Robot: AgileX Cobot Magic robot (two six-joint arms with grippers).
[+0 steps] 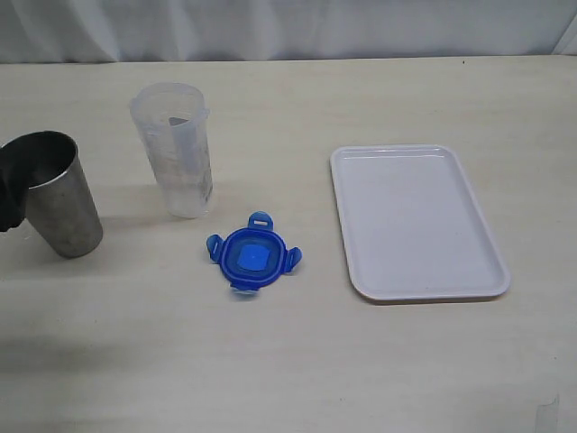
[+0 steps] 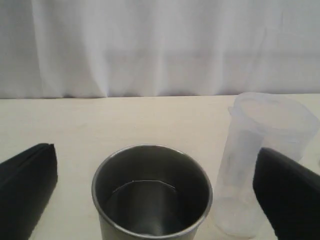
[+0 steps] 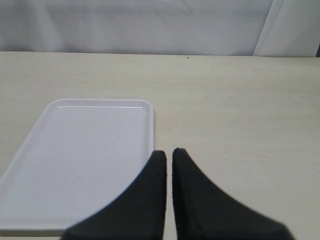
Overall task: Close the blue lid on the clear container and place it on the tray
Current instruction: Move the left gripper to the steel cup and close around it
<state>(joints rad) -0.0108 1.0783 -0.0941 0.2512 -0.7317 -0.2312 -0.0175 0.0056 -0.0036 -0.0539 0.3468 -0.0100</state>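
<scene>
Pale wood-grain table [image 1: 297,361] before a white curtain [image 1: 288,27]; exterior view with both wrist views. The clear container [image 1: 176,162] stands upright and uncovered left of centre. The blue lid [image 1: 254,255] lies flat on the table just in front of it, not touching it, flaps splayed. The tray [image 1: 415,216] lies well to the right with nothing on it. A grey metal cup [image 1: 59,194] stands near the container at the far left.

Step in hand, as I judge it: fitting the lid, with no part of the task done yet. To do it well I would move the left jaws from short of the cup to around the container, low on its wall, and squeeze lightly, since the thin plastic is likely to flex. I would then open the right jaws, take the lid by its rim, lower it level onto the mouth and press the flaps down, keeping clear of the cup.

Left gripper [image 2: 155,152]: jaws spread fully, short of the metal cup and holding nothing. Neither finger touches the cup, and the container stands just outside the jaws. Right gripper [image 3: 169,155]: clenched on nothing, poised above the table by the tray's edge.
</scene>
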